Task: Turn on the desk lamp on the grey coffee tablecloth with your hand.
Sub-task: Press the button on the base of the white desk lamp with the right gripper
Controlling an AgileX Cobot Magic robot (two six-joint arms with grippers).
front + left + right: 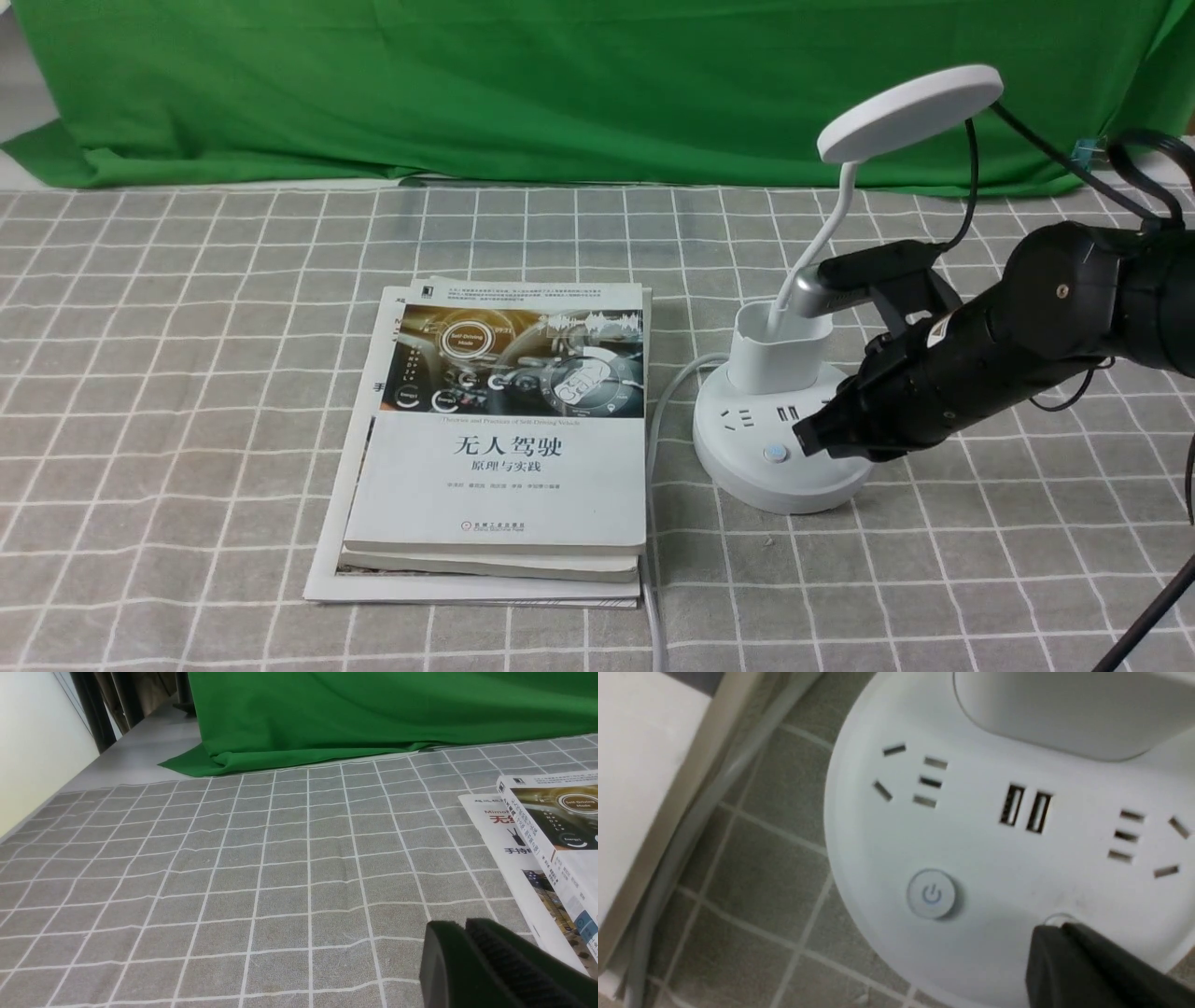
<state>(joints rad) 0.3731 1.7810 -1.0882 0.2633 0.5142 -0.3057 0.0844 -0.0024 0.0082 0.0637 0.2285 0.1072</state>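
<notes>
The desk lamp (780,353) stands right of centre in the front view, on the grey checked tablecloth (187,373), just beside a stack of books (504,448). The right gripper (810,435) is low over the round base, jaws pressed together into one blunt tip. In the right wrist view that tip sits at the lower right, over the rim of a second button (1057,918); whether it is actually pressing, I can't tell. The power button (931,899) lies bare just beside it. This needs a poke rather than a grab. The broad base looks weighty enough to take a straight downward press, but its smooth plastic could skate on cloth if shoved sideways. The thin neck looks bendy, so it is best left alone. The left gripper (469,956), at the lower right of its own view, hangs over bare cloth with jaws together, well away.
</notes>
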